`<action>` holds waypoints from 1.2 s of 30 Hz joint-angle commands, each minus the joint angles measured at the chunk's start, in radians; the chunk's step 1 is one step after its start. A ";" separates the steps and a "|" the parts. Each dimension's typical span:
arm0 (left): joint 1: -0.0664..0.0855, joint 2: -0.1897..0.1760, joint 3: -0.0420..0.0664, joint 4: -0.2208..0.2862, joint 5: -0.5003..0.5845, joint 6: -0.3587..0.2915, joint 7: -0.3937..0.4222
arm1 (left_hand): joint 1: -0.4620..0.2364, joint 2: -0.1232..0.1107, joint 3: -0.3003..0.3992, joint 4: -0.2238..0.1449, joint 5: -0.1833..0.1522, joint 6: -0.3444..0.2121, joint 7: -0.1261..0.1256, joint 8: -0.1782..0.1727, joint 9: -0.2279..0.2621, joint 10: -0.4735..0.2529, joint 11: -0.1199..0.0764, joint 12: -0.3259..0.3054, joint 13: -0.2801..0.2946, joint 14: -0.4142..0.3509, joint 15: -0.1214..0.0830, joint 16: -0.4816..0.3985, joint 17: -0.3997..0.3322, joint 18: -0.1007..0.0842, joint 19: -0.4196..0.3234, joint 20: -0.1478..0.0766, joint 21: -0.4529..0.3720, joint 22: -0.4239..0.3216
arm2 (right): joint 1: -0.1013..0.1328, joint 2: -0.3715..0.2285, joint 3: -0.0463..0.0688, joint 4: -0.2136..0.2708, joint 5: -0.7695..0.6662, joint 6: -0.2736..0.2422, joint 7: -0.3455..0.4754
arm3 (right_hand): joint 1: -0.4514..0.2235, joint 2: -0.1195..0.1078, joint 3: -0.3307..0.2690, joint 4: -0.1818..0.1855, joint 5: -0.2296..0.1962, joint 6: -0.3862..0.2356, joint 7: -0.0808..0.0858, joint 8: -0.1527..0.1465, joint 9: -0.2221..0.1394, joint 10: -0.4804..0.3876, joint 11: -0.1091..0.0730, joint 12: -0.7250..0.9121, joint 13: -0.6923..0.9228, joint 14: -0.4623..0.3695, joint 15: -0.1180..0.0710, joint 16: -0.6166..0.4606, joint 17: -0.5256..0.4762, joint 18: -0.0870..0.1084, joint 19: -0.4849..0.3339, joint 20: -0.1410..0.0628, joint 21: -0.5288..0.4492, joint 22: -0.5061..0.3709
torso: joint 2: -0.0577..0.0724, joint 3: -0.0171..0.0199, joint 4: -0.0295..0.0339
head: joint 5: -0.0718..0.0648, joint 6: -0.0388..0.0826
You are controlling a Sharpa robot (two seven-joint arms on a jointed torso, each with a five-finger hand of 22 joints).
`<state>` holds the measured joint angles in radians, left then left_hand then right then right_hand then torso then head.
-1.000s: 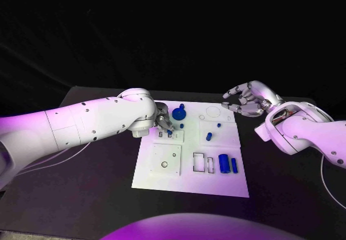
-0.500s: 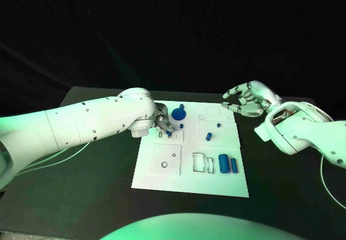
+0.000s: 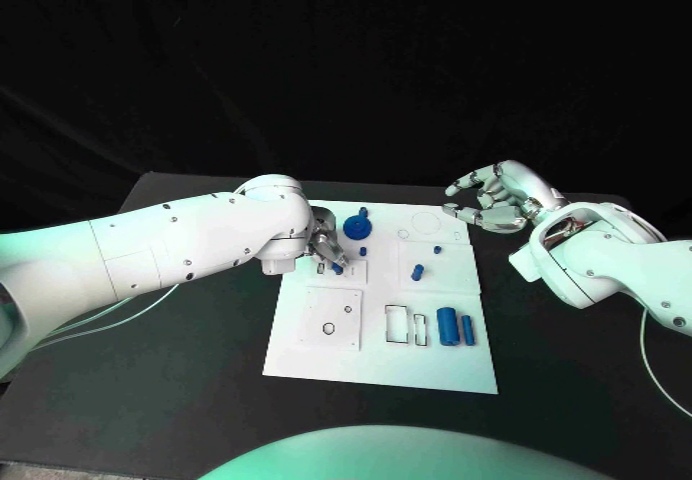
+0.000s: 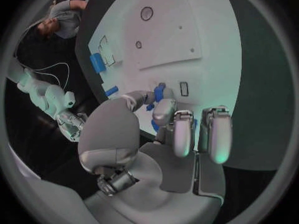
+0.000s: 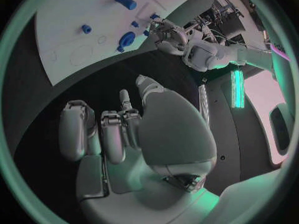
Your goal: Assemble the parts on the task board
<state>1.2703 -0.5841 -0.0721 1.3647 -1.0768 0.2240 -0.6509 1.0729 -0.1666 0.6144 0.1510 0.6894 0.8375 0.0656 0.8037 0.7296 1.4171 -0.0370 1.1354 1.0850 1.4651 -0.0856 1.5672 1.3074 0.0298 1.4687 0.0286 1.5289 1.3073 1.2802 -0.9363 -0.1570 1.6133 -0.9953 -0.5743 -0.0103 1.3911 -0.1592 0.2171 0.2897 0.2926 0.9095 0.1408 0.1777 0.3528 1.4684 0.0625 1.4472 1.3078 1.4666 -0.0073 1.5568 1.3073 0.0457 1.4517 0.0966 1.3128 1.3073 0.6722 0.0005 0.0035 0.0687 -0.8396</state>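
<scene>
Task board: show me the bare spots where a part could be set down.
Free: the task board strip along its near edge, below the blue cylinders and the rectangular slots. Crowded: the far-left corner, where the left hand pinches a small blue part.

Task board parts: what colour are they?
Blue; the parts on the white task board show best in the head view.

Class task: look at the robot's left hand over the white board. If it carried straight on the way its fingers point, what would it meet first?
Probably the small blue part at its fingertips, then the white board beneath. The left hand seems already to touch that part, though depth is unclear.
</scene>
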 commanded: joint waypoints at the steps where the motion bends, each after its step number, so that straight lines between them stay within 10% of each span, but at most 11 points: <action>1: -0.003 0.002 -0.002 0.003 -0.002 0.035 -0.008 | 0.004 0.004 0.171 -0.175 0.005 0.029 -0.033 0.004 0.001 0.005 -0.001 -0.004 0.000 0.106 -0.006 0.004 0.263 -0.015 0.062 -0.006 0.006 0.217 | -0.001 0.001 0.000 0.000 -0.011 0.010 0.001 | -0.013 0.000 0.005 -0.001 0.003 0.006 -0.003 0.006 0.002 0.012 -0.008 0.002 0.143 0.090 -0.008 -0.004 0.205 0.016 -0.002 -0.005 -0.006 0.138 | 0.000 0.0002 0.0002 | 0.000 0.000; 25: -0.003 0.005 -0.002 0.001 0.004 0.026 -0.008 | -0.002 0.004 0.168 -0.171 0.001 0.031 -0.032 0.005 0.000 0.008 0.000 -0.007 -0.004 0.106 -0.005 0.004 0.263 -0.015 0.062 -0.006 0.006 0.217 | -0.001 0.000 0.000 0.001 -0.011 0.009 0.001 | -0.013 0.000 0.005 -0.001 0.003 0.006 -0.003 0.006 0.002 0.012 -0.008 0.002 0.143 0.090 -0.008 -0.004 0.205 0.016 -0.002 -0.005 -0.006 0.138 | 0.001 0.0008 -0.0002 | 0.000 0.003; 29: -0.003 0.006 -0.002 -0.003 0.016 0.026 -0.012 | -0.043 0.002 0.133 -0.135 -0.122 0.033 -0.039 0.006 -0.002 0.015 -0.002 -0.013 -0.012 0.106 -0.006 0.004 0.263 -0.015 0.063 -0.003 0.007 0.219 | -0.001 -0.001 0.000 0.001 -0.011 0.008 0.001 | -0.013 0.000 0.005 -0.001 0.003 0.006 -0.003 0.006 0.002 0.012 -0.008 0.002 0.143 0.090 -0.008 -0.004 0.205 0.016 -0.002 -0.005 -0.006 0.138 | 0.001 0.0007 -0.0001 | -0.001 0.002; 36: -0.003 0.010 -0.002 -0.011 0.027 0.034 -0.018 | -0.078 -0.003 0.074 -0.082 -0.175 0.039 -0.047 0.001 -0.009 0.017 -0.007 -0.013 -0.014 0.106 -0.013 0.004 0.263 -0.016 0.065 -0.008 0.007 0.221 | -0.001 0.000 0.000 -0.003 -0.011 0.009 0.001 | -0.013 0.000 0.005 -0.001 0.003 0.006 -0.003 0.006 0.002 0.012 -0.008 0.002 0.143 0.090 -0.008 -0.004 0.205 0.016 -0.002 -0.005 -0.006 0.138 | 0.001 0.0001 -0.0009 | -0.002 0.000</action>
<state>1.2689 -0.5765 -0.0738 1.3550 -1.0666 0.2365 -0.6599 1.0065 -0.1699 0.6846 0.0755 0.5205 0.8405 0.0582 0.8076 0.7222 1.4284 -0.0409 1.1260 1.0722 1.4652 -0.0929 1.5672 1.3074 0.0298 1.4680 0.0280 1.5325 1.3073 1.2794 -0.9370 -0.1570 1.6124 -0.9954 -0.5744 -0.0103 1.3911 -0.1592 0.2171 0.2897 0.2925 0.9095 0.1409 0.1777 0.3534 1.4683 0.0625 1.4472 1.3075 1.4666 -0.0073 1.5568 1.3073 0.0457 1.4517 0.0966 1.3127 1.3079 0.6727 0.0012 0.0035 0.0671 -0.8394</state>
